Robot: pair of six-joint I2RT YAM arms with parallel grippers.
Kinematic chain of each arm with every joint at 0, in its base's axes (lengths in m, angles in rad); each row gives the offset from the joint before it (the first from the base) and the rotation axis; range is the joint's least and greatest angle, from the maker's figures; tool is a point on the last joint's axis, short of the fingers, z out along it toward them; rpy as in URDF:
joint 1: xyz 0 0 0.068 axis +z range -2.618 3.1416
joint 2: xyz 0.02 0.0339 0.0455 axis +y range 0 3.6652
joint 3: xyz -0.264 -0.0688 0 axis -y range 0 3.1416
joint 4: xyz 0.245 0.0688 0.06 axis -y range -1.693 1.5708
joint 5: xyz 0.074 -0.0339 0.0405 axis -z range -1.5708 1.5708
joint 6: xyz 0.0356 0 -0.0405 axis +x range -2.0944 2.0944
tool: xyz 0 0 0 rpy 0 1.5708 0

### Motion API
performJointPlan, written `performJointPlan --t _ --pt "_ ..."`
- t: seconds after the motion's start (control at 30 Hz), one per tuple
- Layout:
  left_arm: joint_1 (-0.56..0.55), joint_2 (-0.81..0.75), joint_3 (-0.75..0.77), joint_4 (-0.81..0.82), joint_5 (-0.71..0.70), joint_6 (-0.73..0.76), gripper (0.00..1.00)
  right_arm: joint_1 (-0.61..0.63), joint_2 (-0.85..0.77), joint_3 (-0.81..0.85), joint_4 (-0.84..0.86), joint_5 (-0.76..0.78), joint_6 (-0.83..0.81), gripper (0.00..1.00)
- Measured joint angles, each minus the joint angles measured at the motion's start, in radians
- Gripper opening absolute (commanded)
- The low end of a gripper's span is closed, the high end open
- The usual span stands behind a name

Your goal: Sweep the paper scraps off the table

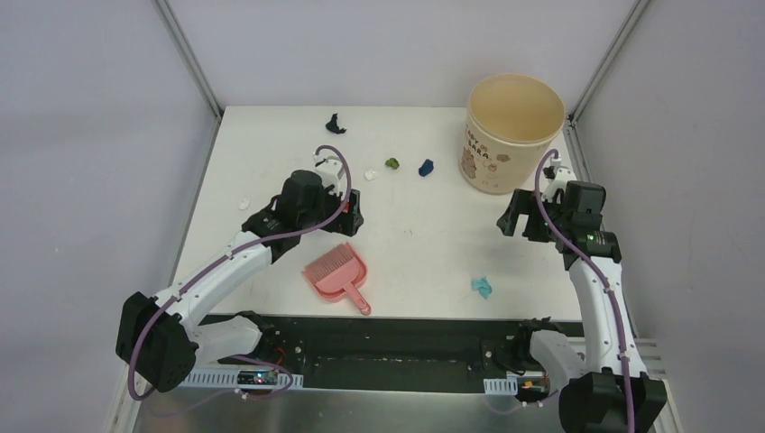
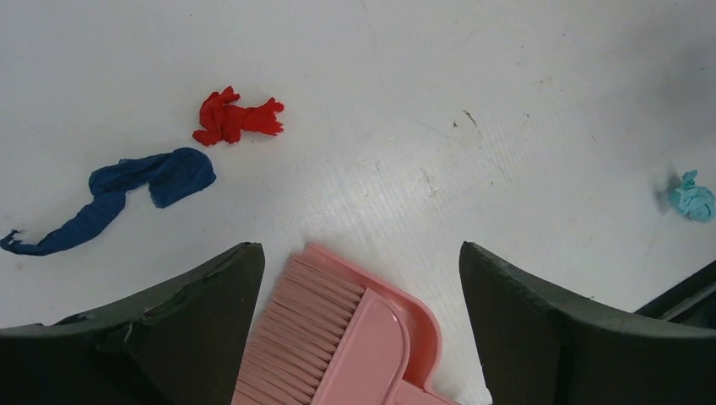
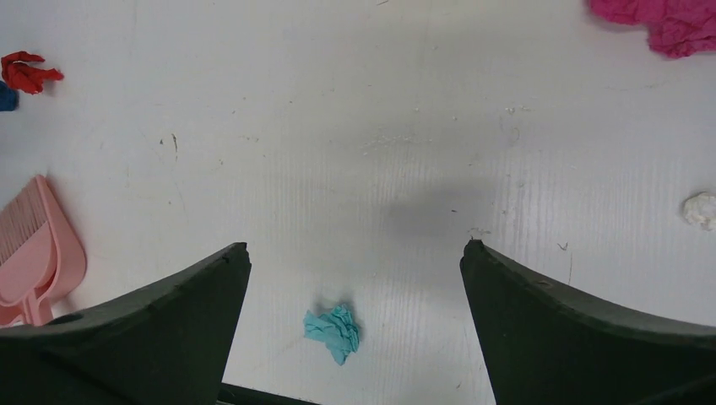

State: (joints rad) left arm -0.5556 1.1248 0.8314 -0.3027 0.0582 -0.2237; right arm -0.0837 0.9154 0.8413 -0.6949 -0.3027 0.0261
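Paper scraps lie scattered on the white table (image 1: 406, 253): black (image 1: 336, 124), white (image 1: 370, 174), green (image 1: 393, 163), dark blue (image 1: 426, 167) and teal (image 1: 482, 287). The left wrist view shows a red scrap (image 2: 236, 118), a long dark blue scrap (image 2: 127, 190) and the teal one (image 2: 692, 198). My left gripper (image 1: 347, 215) (image 2: 359, 253) hangs open well above the table near the pink brush lying in the pink dustpan (image 1: 336, 275) (image 2: 346, 337), holding nothing. Open and empty too, my right gripper (image 1: 519, 221) (image 3: 355, 249) hovers over the teal scrap (image 3: 333, 331).
A beige round bucket (image 1: 510, 131) stands at the back right of the table. The right wrist view also shows a magenta scrap (image 3: 667, 21), a white scrap (image 3: 701, 209) and the dustpan (image 3: 34, 253) at its left edge. Another white bit (image 1: 244, 204) lies near the table's left edge.
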Motion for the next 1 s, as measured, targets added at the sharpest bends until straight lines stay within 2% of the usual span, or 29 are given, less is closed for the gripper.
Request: performJointPlan --t 0.07,0.17,0.3,0.53,0.77,1.0 --pt "0.000 0.003 0.000 -0.013 -0.017 -0.005 0.84 -0.002 -0.001 -0.001 0.009 0.010 0.000 1.00" --pt "0.000 0.019 0.019 -0.066 -0.045 -0.039 0.69 -0.005 -0.021 -0.017 0.027 0.010 -0.014 1.00" --pt "-0.001 0.090 0.141 -0.215 -0.019 -0.142 0.67 -0.015 -0.074 -0.050 0.028 0.005 -0.060 1.00" --pt "-0.027 0.079 0.131 -0.311 -0.024 -0.313 0.64 -0.034 -0.105 -0.054 0.028 -0.041 -0.111 1.00" --pt "-0.081 0.093 0.088 -0.382 -0.092 -0.364 0.59 -0.044 -0.154 -0.071 0.029 -0.100 -0.134 1.00" --pt "-0.086 0.154 0.090 -0.436 -0.118 -0.391 0.58 -0.046 -0.154 -0.071 0.029 -0.130 -0.151 1.00"
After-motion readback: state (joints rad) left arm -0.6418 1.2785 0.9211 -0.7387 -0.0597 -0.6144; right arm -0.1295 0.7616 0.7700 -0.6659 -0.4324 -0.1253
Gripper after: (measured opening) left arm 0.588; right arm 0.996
